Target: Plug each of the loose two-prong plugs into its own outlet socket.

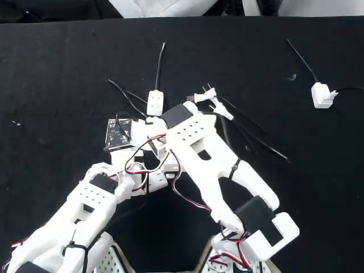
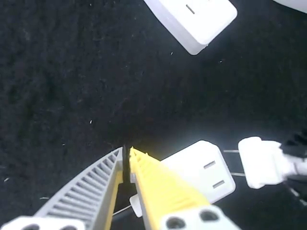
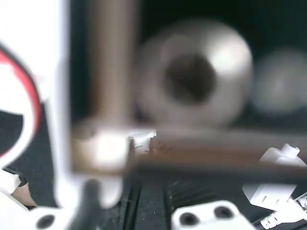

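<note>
Black cloth covers the table (image 1: pixel 57 68), and white plugs and sockets lie on it with thin black cords.

From above, a socket on a cord (image 1: pixel 155 103) lies near the middle of the table. Two loose plugs (image 1: pixel 207 96) lie just beside it, with their metal prongs sticking out. Another white piece (image 1: pixel 323 95) lies well apart on one side. I cannot tell if it is a plug or a socket.

The left gripper (image 2: pixel 125 154) has its fingers closed, tip to tip. I see nothing held between them. Just beside them lies a white socket (image 2: pixel 206 170) with two slots. A white plug (image 2: pixel 261 160) points its two prongs at those slots, but the prongs are not in yet. A second socket (image 2: pixel 192 19) lies farther off.

For the right arm (image 3: pixel 206 216), I cannot tell if it is open or closed. A plug (image 3: pixel 273 191) lies near it.

I think the plugs are small, light and hard. They look smooth, so they could slip. The thin prongs could bend, so do not grab there. Grab the fat white body on its flat sides. The socket is light too and may slide when pushed, so something should hold it. The cords are soft and may tug the plug sideways.
</note>
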Controlling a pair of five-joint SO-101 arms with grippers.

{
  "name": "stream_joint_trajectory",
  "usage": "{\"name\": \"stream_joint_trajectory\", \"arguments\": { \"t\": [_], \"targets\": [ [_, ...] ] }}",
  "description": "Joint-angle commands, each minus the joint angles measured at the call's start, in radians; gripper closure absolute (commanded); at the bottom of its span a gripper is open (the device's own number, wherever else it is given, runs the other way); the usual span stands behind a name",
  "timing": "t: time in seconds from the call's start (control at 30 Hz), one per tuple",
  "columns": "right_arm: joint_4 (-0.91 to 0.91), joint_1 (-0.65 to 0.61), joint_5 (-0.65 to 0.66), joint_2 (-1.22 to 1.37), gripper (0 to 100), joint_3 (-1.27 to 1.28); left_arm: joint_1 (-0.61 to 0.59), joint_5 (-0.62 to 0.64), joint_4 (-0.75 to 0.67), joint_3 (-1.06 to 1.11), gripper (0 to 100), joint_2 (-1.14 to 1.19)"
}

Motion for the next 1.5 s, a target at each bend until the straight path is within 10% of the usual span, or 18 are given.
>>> {"name": "stream_joint_trajectory", "arguments": {
  "t": [0.0,0.23,0.57,0.8,1.47],
  "targets": [
    [-0.012,-0.020,-0.008,-0.013,98.8,-0.010,-0.013,0.006,-0.018,-0.005,96,-0.005],
    [-0.014,-0.011,-0.020,-0.013,98.8,-0.010,-0.024,0.003,-0.006,-0.005,97,-0.017],
    [-0.014,0.055,-0.017,-0.013,98.8,-0.010,0.028,-0.196,0.456,-0.128,96,-0.201],
    [-0.005,0.066,-0.015,-0.015,98.8,-0.022,0.209,-0.176,0.201,0.108,96,-0.302],
    [-0.011,0.098,-0.021,-0.104,98.8,-0.018,0.102,-0.117,0.068,0.128,96,-0.302]
  ]
}}
